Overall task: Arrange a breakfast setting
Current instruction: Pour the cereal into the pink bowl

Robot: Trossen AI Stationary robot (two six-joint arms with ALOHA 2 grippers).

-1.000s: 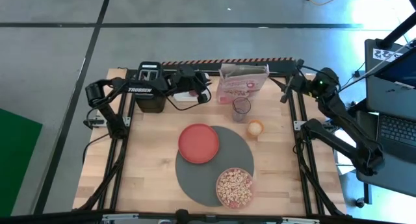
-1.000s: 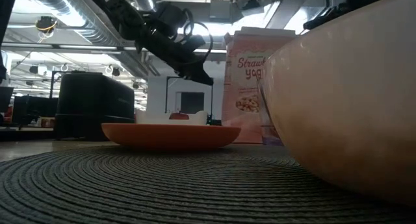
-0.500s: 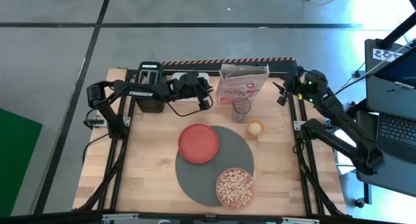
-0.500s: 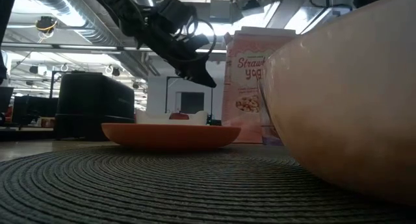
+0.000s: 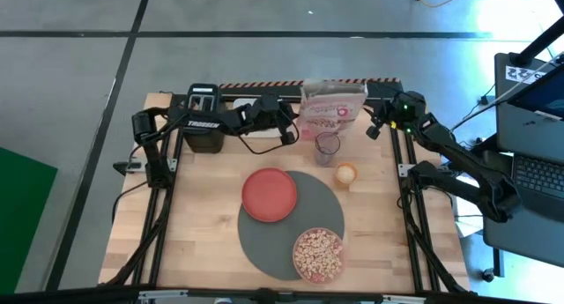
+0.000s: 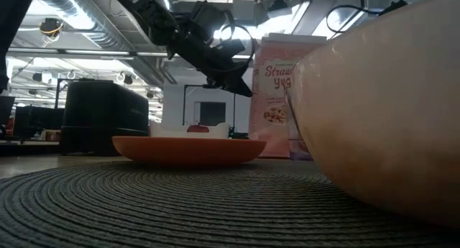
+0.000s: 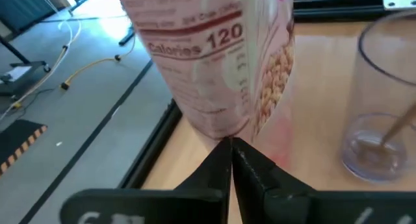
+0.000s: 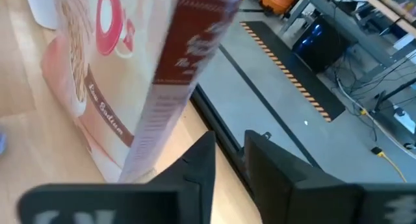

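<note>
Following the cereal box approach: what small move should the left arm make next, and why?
Probably open the left gripper: its fingers are shut against the pink cereal box, so it cannot grip yet. The right gripper hovers at the box's other side.

Bright, even overhead light — ceiling lamps glare in the low view, where the near bowl (image 6: 381, 111) looms unfocused. The cereal box (image 8: 130, 74) smears with blur at the right wrist.

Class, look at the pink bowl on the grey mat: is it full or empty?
Full. From above, the pink bowl on the grey mat shows pale cereal pieces across nearly its whole inside.
</note>
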